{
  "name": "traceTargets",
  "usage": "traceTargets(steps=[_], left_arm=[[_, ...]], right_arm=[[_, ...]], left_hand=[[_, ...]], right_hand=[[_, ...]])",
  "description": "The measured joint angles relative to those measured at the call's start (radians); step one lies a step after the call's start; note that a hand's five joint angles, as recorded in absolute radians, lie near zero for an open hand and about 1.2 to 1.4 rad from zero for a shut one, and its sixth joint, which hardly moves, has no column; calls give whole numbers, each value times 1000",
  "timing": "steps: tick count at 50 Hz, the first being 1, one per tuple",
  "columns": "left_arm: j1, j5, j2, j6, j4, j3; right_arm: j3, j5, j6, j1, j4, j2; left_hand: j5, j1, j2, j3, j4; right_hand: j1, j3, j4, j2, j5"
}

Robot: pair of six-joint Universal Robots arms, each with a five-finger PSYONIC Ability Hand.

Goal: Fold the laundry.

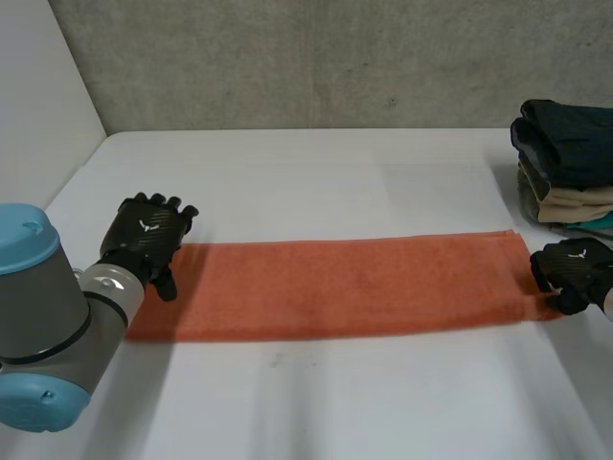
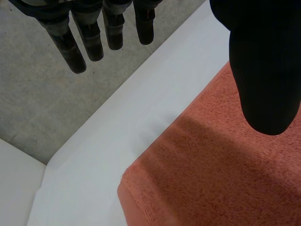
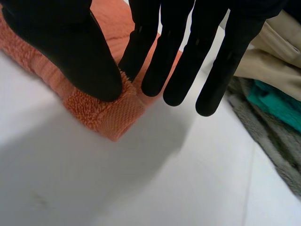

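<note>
Now right hand (image 3: 70, 47) pinches towel (image 1: 354, 287) corner; left hand (image 1: 148, 235) relaxed.

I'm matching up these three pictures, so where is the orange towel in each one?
Head view: the orange towel lies as a long strip across the white table, between the left hand and the right hand.
Left wrist view: the towel's end lies beneath the left hand's thumb.
Right wrist view: the towel's corner is pinched between the right hand's thumb and a finger.
Shared landmark: the white table.
</note>
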Motion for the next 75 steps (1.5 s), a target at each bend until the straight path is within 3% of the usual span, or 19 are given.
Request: traceTargets(steps=[11, 18, 23, 27, 38, 46, 50, 52, 55, 58, 66, 69, 72, 75], left_arm=[[-3, -2, 31, 0, -2, 0], [5, -3, 73, 0, -5, -6], [10, -2, 105, 0, -7, -15], [16, -3, 132, -1, -7, -19], [36, -2, 230, -50, -14, -45], [45, 0, 247, -64, -14, -82], [49, 1, 246, -63, -13, -91], [50, 1, 245, -63, -13, -93], [51, 1, 244, -62, -11, -94], [50, 2, 244, -60, -9, -92], [36, 3, 243, -59, -4, -80], [31, 3, 242, -59, -4, -78], [6, 2, 233, -60, -1, -74], [-9, 1, 225, -61, 1, -72]], right_arm=[[0, 77, -53, -88, -110, -2], [-18, 120, -218, -186, -111, -34], [-26, 152, -304, -173, -108, -79], [-30, 156, -313, -59, -115, -132], [-56, 58, -253, 541, -287, -157], [-164, 6, -266, 934, -391, 70], [-209, 6, -280, 1036, -395, 184], [-221, 14, -285, 1058, -394, 217], [-223, 43, -279, 1066, -391, 234], [-207, 85, -246, 1055, -388, 210], [-99, 222, 34, 892, -338, 1], [-77, 238, 96, 853, -312, -34], [-10, 254, 222, 739, -183, -79], [27, 252, 245, 679, -130, -84]], left_hand=[[0, 0, 0, 0, 0], [0, 0, 0, 0, 0], [0, 0, 0, 0, 0], [0, 0, 0, 0, 0], [0, 0, 0, 0, 0], [0, 0, 0, 0, 0], [0, 0, 0, 0, 0], [0, 0, 0, 0, 0], [0, 0, 0, 0, 0], [0, 0, 0, 0, 0], [0, 0, 0, 0, 0], [0, 0, 0, 0, 0], [0, 0, 0, 0, 0], [0, 0, 0, 0, 0]], right_hand=[[4, 67, 77, 46, 32], [4, 67, 77, 46, 32], [4, 67, 77, 46, 45], [4, 68, 78, 46, 51], [4, 68, 78, 46, 51], [4, 68, 78, 46, 51], [4, 68, 78, 46, 53], [-121, -116, -113, -135, -113], [-613, -603, -600, -640, -620], [-876, -881, -877, -907, -876], [-882, -913, -909, -925, -889], [-882, -913, -909, -925, -889], [-882, -913, -909, -924, -889], [-882, -913, -909, -924, -889]])
